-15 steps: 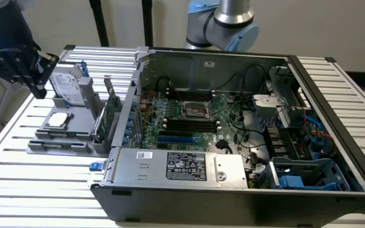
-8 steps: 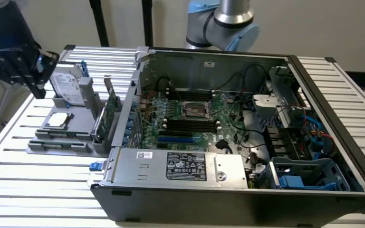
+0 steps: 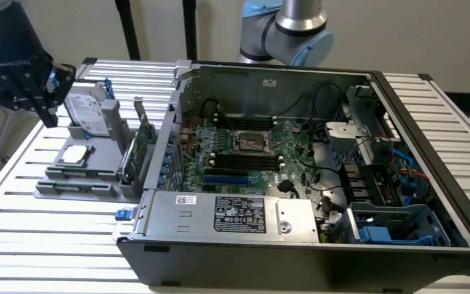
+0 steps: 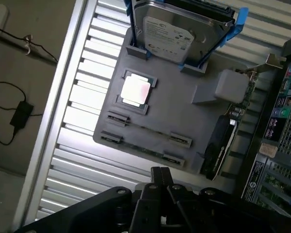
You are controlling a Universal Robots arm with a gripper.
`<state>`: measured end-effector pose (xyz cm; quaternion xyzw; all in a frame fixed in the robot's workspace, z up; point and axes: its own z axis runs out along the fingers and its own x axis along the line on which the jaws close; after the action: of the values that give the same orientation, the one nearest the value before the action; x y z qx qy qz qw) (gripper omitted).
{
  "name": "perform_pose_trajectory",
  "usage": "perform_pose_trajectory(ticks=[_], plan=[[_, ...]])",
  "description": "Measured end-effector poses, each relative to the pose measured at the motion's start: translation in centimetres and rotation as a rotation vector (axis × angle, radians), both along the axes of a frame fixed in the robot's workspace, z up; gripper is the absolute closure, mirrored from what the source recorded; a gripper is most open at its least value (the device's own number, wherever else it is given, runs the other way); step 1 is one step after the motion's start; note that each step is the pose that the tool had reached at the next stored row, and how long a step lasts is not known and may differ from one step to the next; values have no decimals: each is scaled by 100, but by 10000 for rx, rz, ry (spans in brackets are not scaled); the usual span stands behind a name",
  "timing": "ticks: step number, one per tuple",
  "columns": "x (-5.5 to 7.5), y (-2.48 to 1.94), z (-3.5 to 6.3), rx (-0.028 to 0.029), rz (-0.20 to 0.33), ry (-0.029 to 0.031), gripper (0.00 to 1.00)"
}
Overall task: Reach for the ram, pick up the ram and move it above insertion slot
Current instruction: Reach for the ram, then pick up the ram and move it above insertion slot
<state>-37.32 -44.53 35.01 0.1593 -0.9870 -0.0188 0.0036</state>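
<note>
In the exterior view, the hand [image 3: 46,113] hangs at the upper left of the frame, over the near end of a grey tray [image 3: 55,181] on the slatted counter [image 3: 22,226]. Its fingers are pressed together with nothing between them. A hard drive [image 3: 88,110] and a green expansion card [image 3: 141,147] stand in the tray. The open computer case [image 3: 300,245] fills the centre and right of the frame.

In the wrist view, the hand [image 4: 160,172] is closed and empty above the tray's edge [image 4: 208,111]. The ram [image 4: 150,130] appears as a thin edge-on strip seated between grey clips, just beside the processor [image 4: 136,91], and the fingers are clear of it.
</note>
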Motion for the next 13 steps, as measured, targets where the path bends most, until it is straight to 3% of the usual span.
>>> perform_pose_trajectory(ticks=[13], plan=[[0, 0, 0, 0, 2366, 0, 89]])
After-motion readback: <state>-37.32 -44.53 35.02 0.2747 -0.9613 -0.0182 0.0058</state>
